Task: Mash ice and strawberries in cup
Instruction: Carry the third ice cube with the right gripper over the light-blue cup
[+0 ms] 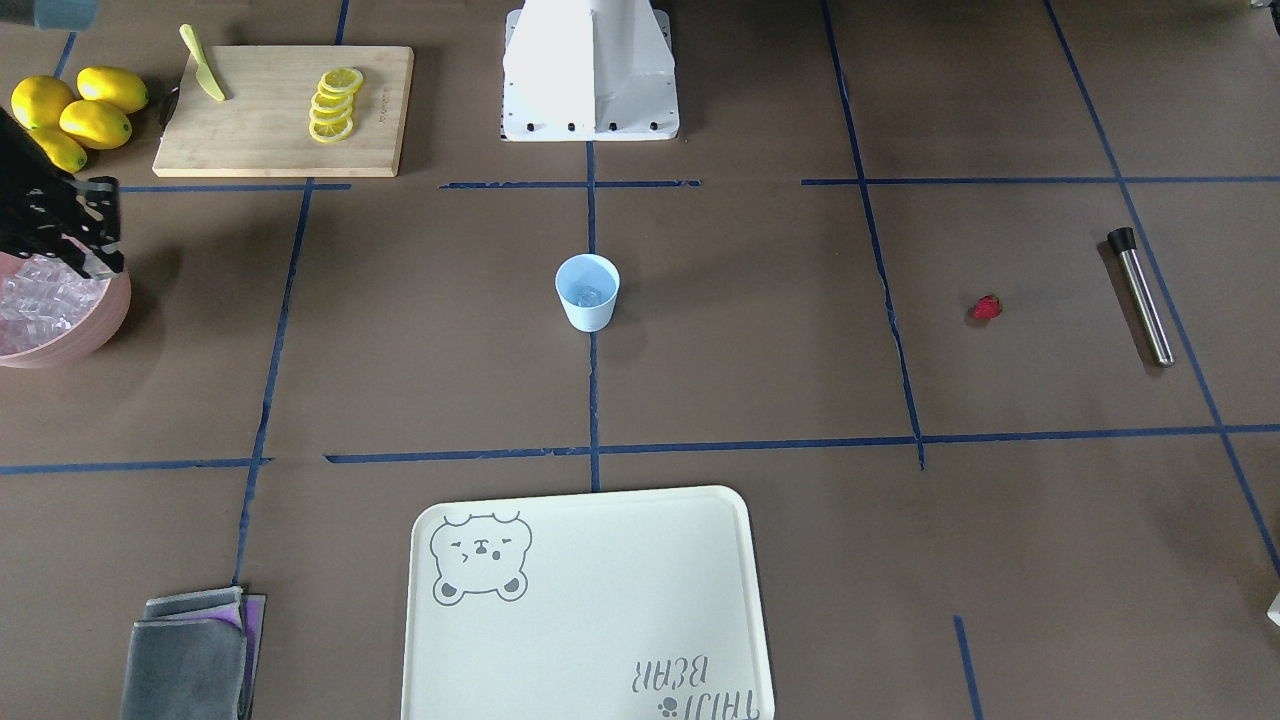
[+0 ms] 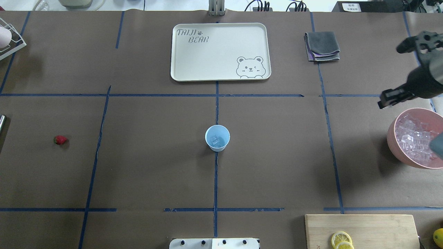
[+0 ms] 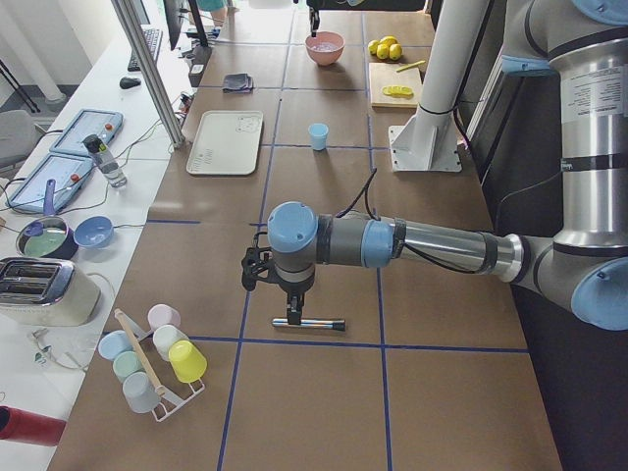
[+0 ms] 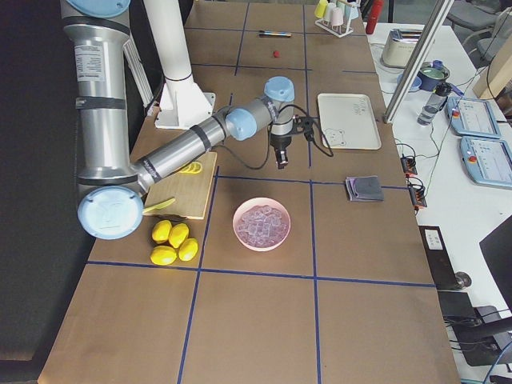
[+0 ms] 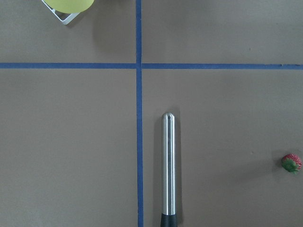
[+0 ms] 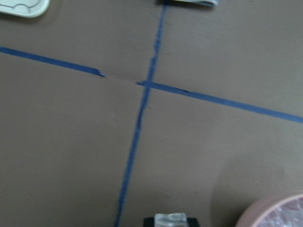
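The pale blue cup [image 2: 208, 143] stands at the table's middle with one ice cube [image 2: 215, 139] in it. The pink bowl [image 2: 392, 138] at the right edge holds several ice cubes [image 2: 413, 138]. My right gripper [image 2: 383, 101] hovers just beyond the bowl, shut on a clear ice cube [image 6: 171, 219]. The strawberry [image 2: 60, 139] lies alone on the table's left; it also shows in the left wrist view [image 5: 291, 162]. My left gripper [image 3: 293, 306] hangs over a steel muddler [image 5: 168, 165]; it is open.
A cream bear tray [image 2: 180, 69] lies beyond the cup, with a folded grey cloth [image 2: 322, 46] to its right. A cutting board [image 1: 250, 140] with lemon slices [image 1: 333, 105], a yellow knife [image 1: 203, 65] and whole lemons [image 1: 80, 115] sits near the robot's right side. A cup rack [image 3: 157, 358] stands at the far left.
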Controlling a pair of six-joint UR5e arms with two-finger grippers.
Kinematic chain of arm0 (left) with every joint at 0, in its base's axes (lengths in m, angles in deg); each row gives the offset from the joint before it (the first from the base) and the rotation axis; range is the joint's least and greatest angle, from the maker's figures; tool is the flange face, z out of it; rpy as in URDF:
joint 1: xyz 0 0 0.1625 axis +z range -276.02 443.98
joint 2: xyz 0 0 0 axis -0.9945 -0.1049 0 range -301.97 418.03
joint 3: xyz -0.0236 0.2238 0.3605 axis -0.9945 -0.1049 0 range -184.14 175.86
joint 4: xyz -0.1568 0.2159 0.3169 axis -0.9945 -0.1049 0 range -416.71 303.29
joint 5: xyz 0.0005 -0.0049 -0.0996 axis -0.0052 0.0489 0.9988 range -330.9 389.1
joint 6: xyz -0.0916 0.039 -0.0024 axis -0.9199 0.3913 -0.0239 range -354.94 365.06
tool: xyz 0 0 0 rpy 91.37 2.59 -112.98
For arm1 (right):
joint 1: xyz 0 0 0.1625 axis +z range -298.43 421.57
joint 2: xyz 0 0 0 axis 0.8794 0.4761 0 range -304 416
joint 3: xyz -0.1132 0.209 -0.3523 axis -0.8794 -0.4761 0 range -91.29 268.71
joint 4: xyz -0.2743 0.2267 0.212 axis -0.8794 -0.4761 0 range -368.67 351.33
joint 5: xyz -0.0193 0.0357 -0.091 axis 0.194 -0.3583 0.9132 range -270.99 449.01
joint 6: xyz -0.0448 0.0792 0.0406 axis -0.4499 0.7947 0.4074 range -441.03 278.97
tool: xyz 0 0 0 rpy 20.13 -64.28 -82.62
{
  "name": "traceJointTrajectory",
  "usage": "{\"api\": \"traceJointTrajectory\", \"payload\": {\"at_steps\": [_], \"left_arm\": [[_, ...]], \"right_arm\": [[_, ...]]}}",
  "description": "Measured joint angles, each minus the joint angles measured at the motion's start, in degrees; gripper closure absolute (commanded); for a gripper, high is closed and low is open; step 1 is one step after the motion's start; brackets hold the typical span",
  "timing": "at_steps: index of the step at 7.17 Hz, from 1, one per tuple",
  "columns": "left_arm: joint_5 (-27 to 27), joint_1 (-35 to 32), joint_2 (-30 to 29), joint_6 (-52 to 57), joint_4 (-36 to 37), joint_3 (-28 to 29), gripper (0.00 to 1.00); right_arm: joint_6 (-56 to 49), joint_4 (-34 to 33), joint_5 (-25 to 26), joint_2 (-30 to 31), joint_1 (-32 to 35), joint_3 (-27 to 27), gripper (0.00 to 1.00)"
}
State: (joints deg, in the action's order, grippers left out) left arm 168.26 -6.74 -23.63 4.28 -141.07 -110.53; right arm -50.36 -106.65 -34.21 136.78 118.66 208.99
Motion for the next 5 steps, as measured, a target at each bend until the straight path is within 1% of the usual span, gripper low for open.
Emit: {"api": "traceJointTrajectory", "payload": {"at_steps": [1, 2, 3, 4, 5], "left_arm": [[-0.02, 0.01, 0.06, -0.01, -0.01, 0.22, 0.00], [-0.01, 0.03, 0.06, -0.01, -0.01, 0.45, 0.00], [0.02, 0.07, 0.04, -0.01, -0.04, 0.65, 0.00], [0.05, 0.08, 0.04, -0.01, -0.07, 0.79, 0.00], [0.03, 0.10, 0.04, -0.01, -0.09, 0.87, 0.00]], "right_arm": [[2.67, -8.59, 3.12, -9.53, -4.39, -1.15, 1.00], [6.36, -14.21, 5.49, -17.06, -8.05, -3.09, 1.00], [11.10, -16.61, 6.67, -22.35, -11.11, -5.14, 1.00], [16.19, -17.45, 7.83, -26.22, -13.88, -6.85, 1.00], [20.27, -16.55, 9.57, -28.97, -16.58, -8.73, 1.00]]}}
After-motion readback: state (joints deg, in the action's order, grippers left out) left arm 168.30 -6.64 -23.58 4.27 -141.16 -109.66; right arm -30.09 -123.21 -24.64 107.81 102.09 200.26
